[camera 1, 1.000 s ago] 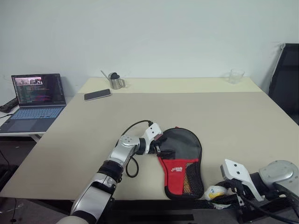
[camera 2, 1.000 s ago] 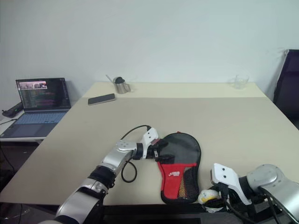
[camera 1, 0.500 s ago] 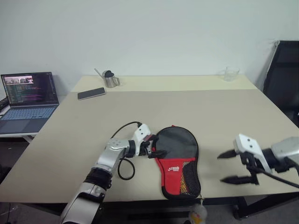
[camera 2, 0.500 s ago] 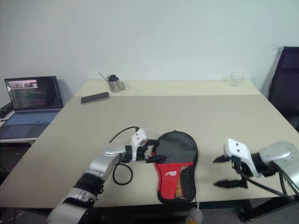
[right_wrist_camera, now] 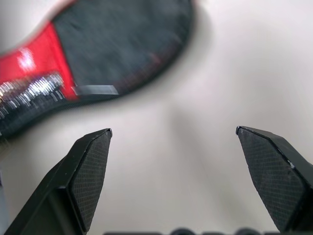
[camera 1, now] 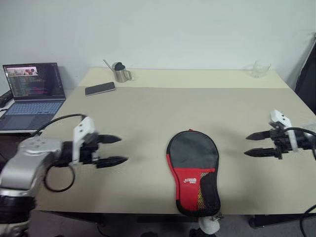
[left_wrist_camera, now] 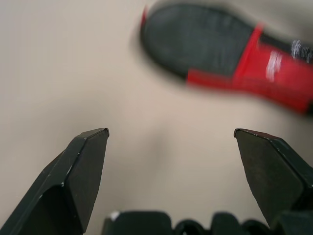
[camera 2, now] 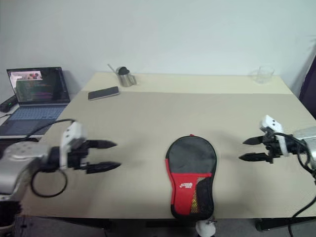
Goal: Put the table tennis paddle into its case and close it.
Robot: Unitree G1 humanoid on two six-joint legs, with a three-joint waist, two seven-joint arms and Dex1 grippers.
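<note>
Both grippers' jaws are gaping wide and holding nothing, left gripper (camera 1: 116, 149) and right gripper (camera 1: 249, 144) well apart on either side of the case (camera 1: 194, 170).

You're pulling the left gripper (camera 1: 117, 149) off the case (camera 1: 193, 170), swinging it out left; right gripper (camera 1: 250, 144) is rising over the table right of the case, jaws spreading wide.
</note>
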